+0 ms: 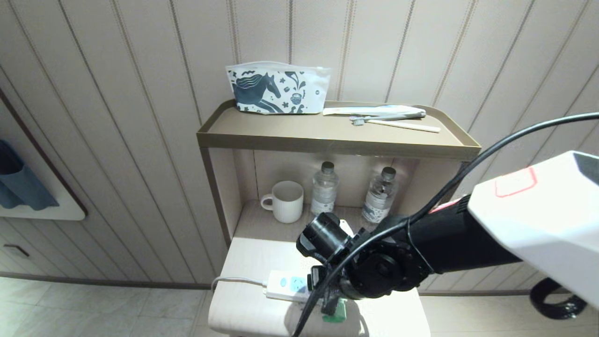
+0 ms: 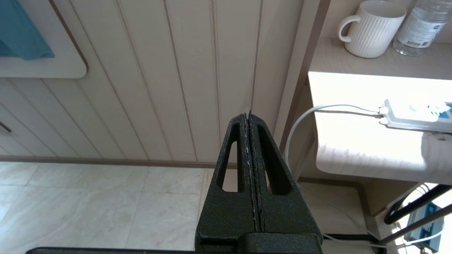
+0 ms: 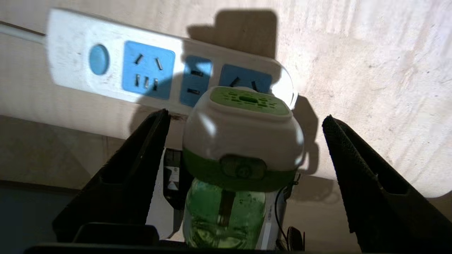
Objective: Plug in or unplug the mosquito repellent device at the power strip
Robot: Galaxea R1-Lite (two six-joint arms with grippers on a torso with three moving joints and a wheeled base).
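A small bedside stand with a lower ledge carries a white power strip (image 3: 166, 76) lying flat. The right gripper (image 3: 243, 148) hangs over the ledge's front edge, and its 2 black jaws stand wide apart, gripping nothing.

Between those jaws sits the mosquito repellent device (image 3: 243, 141), free of both, with a clear gap on each side. In the right wrist view its white-and-green head lies toward the power strip and its green liquid bottle points back toward the wrist, so its long axis runs straight out from the gripper and crosswise to the strip. The head sits at the strip's far end, away from the round blue button, and covers part of the last blue socket face. Whether its pins are seated in that socket cannot be told.

In the head view, a sliver of the device's green bottle (image 1: 334, 314) shows just below the right wrist, near the ledge's front edge, and the power strip (image 1: 286, 285) runs left from the gripper toward its white cord (image 1: 236, 280).

The left gripper (image 2: 249, 116) hangs off to the stand's left, well apart from the strip, with its jaws pressed together and holding nothing. The right arm is plainly the nearer one.

Judging by this, closing the right jaws would pinch the device's head across its width.
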